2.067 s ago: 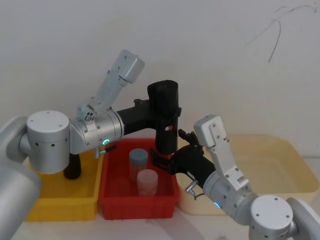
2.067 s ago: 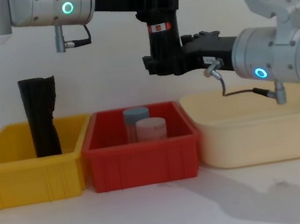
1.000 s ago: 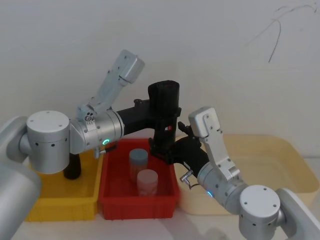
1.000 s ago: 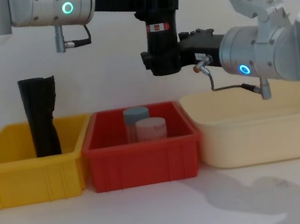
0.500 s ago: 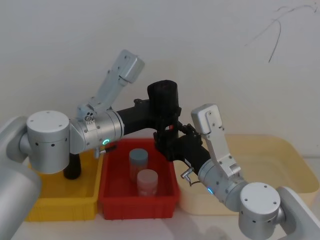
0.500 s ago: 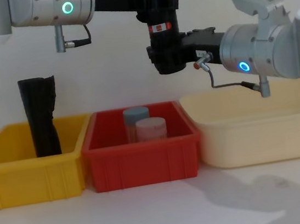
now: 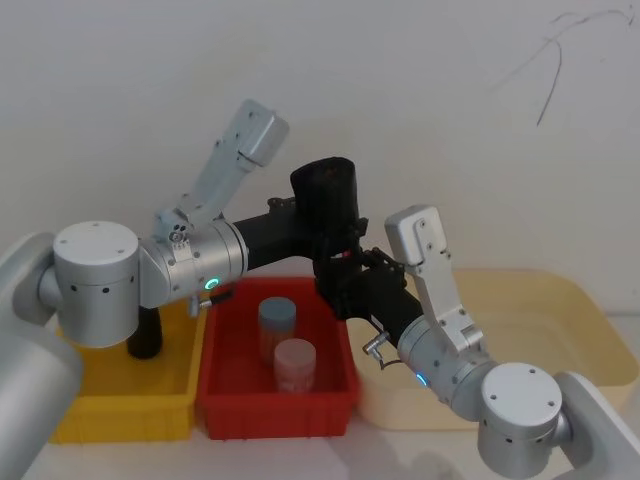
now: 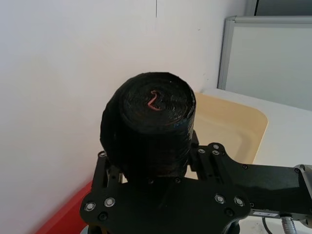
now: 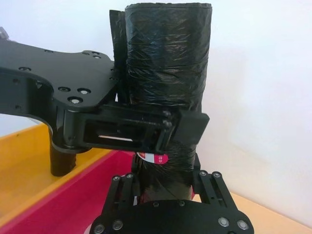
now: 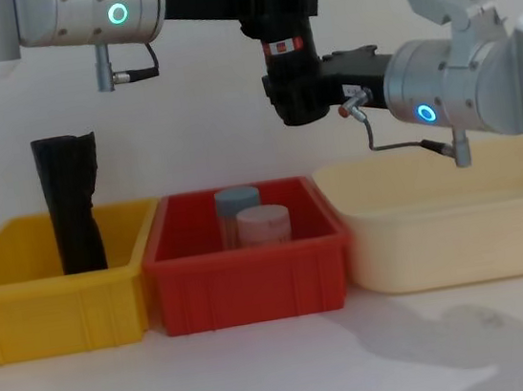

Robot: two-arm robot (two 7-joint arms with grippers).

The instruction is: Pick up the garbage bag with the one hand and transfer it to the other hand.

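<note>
The garbage bag (image 7: 325,200) (image 10: 285,62) (image 9: 168,48) (image 8: 151,112), a black crinkled roll with a red-and-white label, hangs nearly upright above the red bin. My left gripper (image 7: 333,238) (image 10: 280,5) (image 9: 146,126) is shut on its upper middle, reaching in from the left. My right gripper (image 7: 342,290) (image 10: 299,99) (image 9: 165,178) comes from the right. Its fingers are closed against both sides of the roll's lower end, just under the label. The roll leans slightly, its bottom toward the right arm.
Below the bag stands a red bin (image 10: 248,279) (image 7: 225,400) holding two capped jars (image 10: 263,224). A yellow bin (image 10: 55,309) on the left holds another black roll (image 10: 71,211) standing upright. A cream tub (image 10: 460,237) sits on the right.
My right gripper has risen and slid in onto the bag's lower end. The bag's bottom has shifted a little to the right. The left arm has stayed put.
</note>
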